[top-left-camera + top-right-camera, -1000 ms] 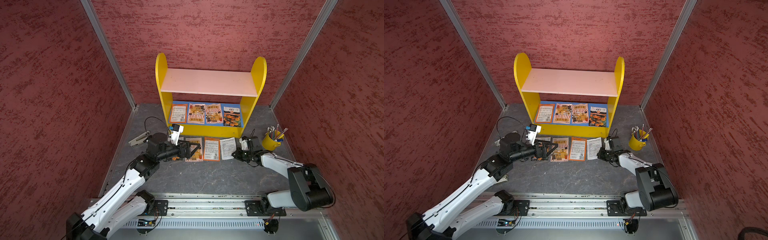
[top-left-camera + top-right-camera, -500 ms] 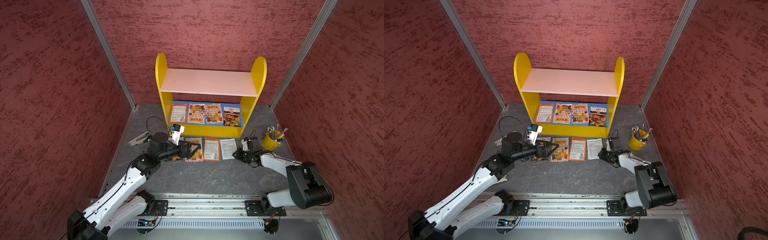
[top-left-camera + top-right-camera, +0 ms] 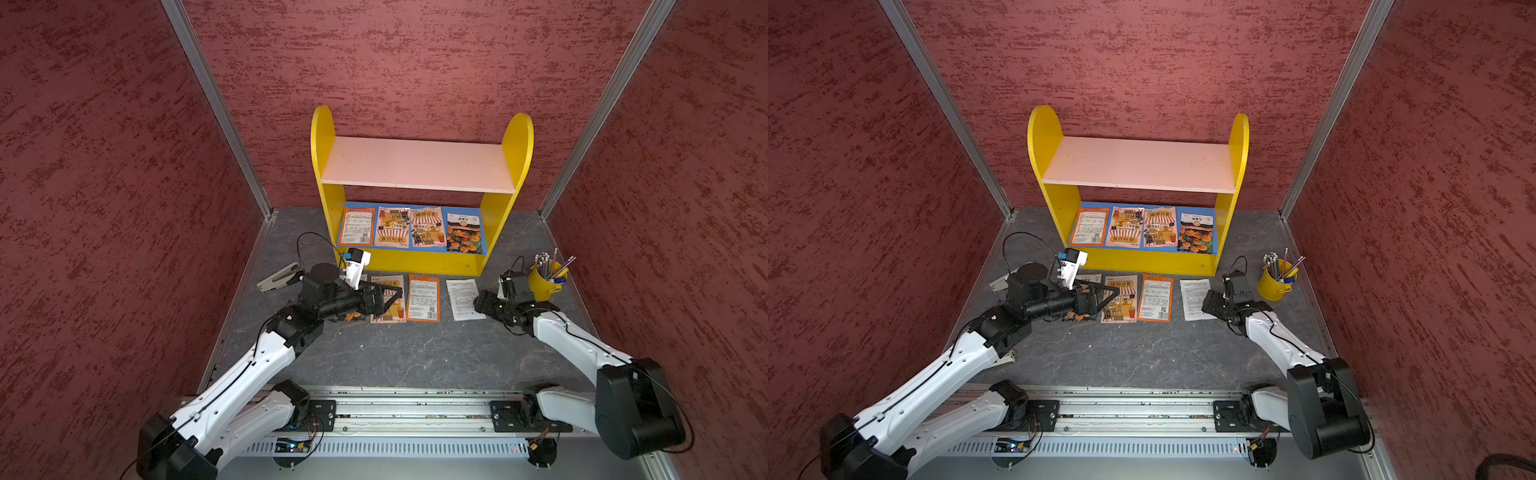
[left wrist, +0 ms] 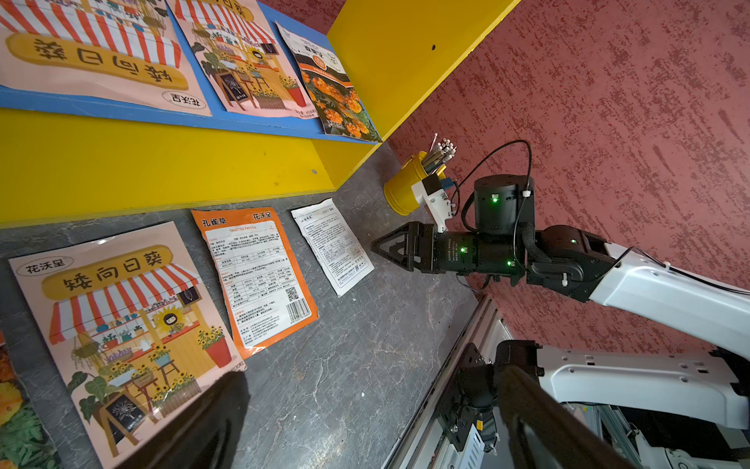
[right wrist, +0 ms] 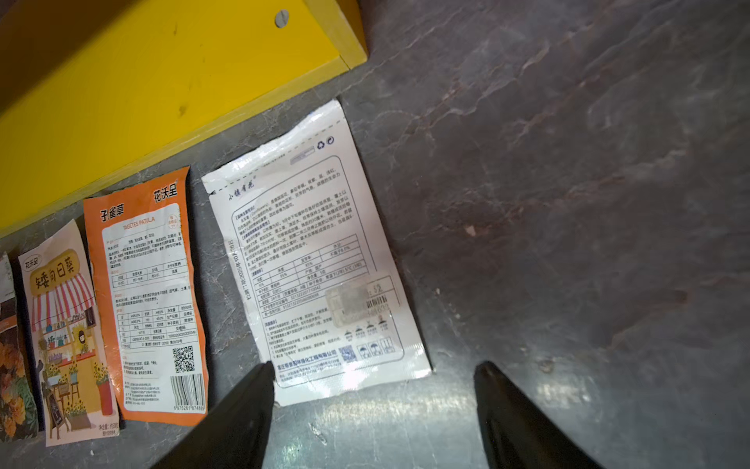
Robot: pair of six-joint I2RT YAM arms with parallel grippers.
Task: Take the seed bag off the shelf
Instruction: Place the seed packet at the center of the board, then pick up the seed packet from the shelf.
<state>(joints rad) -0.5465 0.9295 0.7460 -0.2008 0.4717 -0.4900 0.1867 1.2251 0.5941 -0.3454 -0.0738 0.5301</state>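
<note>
Grey worktop [image 3: 395,357], red walls [image 3: 415,62]; white seed bag [image 3: 463,297] lying right of centre, just beside wide-spread right fingers [image 5: 243,414]; left fingers [image 4: 195,426] wide.

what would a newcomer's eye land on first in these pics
The bright yellow shelf against the back wall grabs the eye first, with four colourful seed bags in a row on its blue lower board. Further loose bags lie flat on the grey floor in front of it. Both black hands are there: the left hand open over them, the right hand open at the white bag.
</note>
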